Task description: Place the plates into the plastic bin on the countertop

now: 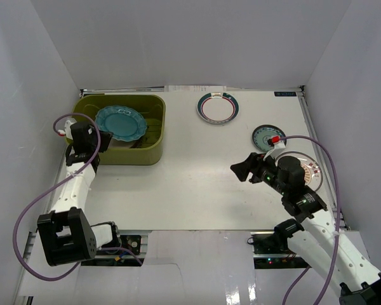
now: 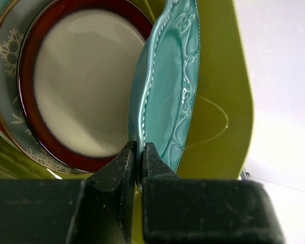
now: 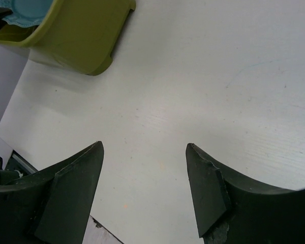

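The countertop (image 1: pixel 197 184) carries the bin (image 1: pixel 130 156) at 10 o'clock, and the bin is where the main risk sits. The teal plate (image 1: pixel 120 122) stands tilted on edge inside it, above the red-rimmed plate (image 2: pixel 81 81) and the grey plate (image 2: pixel 7 66) under that. The left gripper (image 2: pixel 140 152) has its fingers nearly closed on a thin bite of the teal plate's rim. Glazed ware could slip in so narrow a pinch, and letting go at this tilt would likely bang it onto the plates below and chip them. 3 plates lie outside the bin: the ringed plate (image 1: pixel 218 107) at 12, the small teal plate (image 1: pixel 265 136) at 2, and a patterned plate (image 1: pixel 314 168) at 3, partly under the right arm. A careless swing there could shove that one toward the table edge. The right gripper (image 3: pixel 143 152) hangs wide open over bare countertop, holding nothing.
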{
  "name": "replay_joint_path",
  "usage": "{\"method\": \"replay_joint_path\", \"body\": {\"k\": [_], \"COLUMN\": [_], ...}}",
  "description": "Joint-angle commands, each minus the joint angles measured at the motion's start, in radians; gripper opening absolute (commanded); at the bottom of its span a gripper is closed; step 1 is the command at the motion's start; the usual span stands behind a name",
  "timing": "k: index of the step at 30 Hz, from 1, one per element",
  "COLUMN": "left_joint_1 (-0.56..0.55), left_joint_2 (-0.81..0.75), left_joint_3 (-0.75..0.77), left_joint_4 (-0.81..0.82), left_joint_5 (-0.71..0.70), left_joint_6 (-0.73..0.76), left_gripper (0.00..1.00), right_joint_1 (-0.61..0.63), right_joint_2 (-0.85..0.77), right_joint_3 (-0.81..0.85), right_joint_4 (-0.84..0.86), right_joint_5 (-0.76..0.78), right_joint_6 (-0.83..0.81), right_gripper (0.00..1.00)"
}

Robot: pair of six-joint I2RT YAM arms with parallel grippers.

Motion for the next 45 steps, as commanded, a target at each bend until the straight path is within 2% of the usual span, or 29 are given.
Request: {"method": "replay_joint_path", "body": {"k": [1,6,9,14,16,17,19,20,24,33,38,42,45], "left_joint_1": [0.003,0.003,0.003,0.003,0.003,0.003,0.003,0.003,0.003,0.003,0.0,-0.017,-0.036], "left_joint_2": [0.006,0.033,0.062,0.093,0.095,0.092,0.088,0.085,0.072,0.056,0.062,0.062,0.067], "left_joint_3": [0.071,0.058,0.081,0.101,0.1,0.098,0.094,0.098,0.126,0.169,0.161,0.181,0.218], "left_joint_4": [0.117,0.117,0.076,0.031,0.021,0.014,0.008,-0.002,-0.039,-0.182,-0.216,-0.239,-0.265], "left_joint_5": [0.017,0.034,0.042,0.068,0.068,0.068,0.059,0.056,0.024,-0.116,-0.136,-0.171,-0.205], "left_joint_6": [0.014,0.037,0.067,0.103,0.118,0.123,0.135,0.139,0.161,0.302,0.402,0.478,0.53], "left_gripper": [0.0,0.0,0.1,0.38,0.44,0.55,0.68,0.81,0.98,0.98,0.98,0.98,0.98], "right_joint_1": [-0.001,-0.001,-0.002,-0.001,-0.002,-0.002,-0.002,-0.002,-0.002,-0.002,-0.002,-0.002,-0.002], "right_joint_2": [0.019,0.063,0.077,0.114,0.12,0.119,0.111,0.108,0.096,0.047,0.048,0.053,0.053], "right_joint_3": [-0.021,-0.052,-0.067,-0.082,-0.089,-0.095,-0.102,-0.107,-0.112,-0.093,-0.092,-0.081,-0.07], "right_joint_4": [0.102,0.169,0.213,0.243,0.256,0.263,0.27,0.27,0.267,0.226,0.22,0.2,0.197], "right_joint_5": [-0.021,-0.026,-0.024,-0.006,-0.007,-0.009,-0.006,-0.004,-0.003,0.02,0.033,0.052,0.074], "right_joint_6": [0.004,0.027,0.04,0.042,0.046,0.05,0.053,0.053,0.05,0.022,0.007,-0.013,-0.026], "right_gripper": [0.72,0.71,0.71,0.71,0.7,0.7,0.7,0.7,0.7,0.7,0.69,0.58,0.55]}}
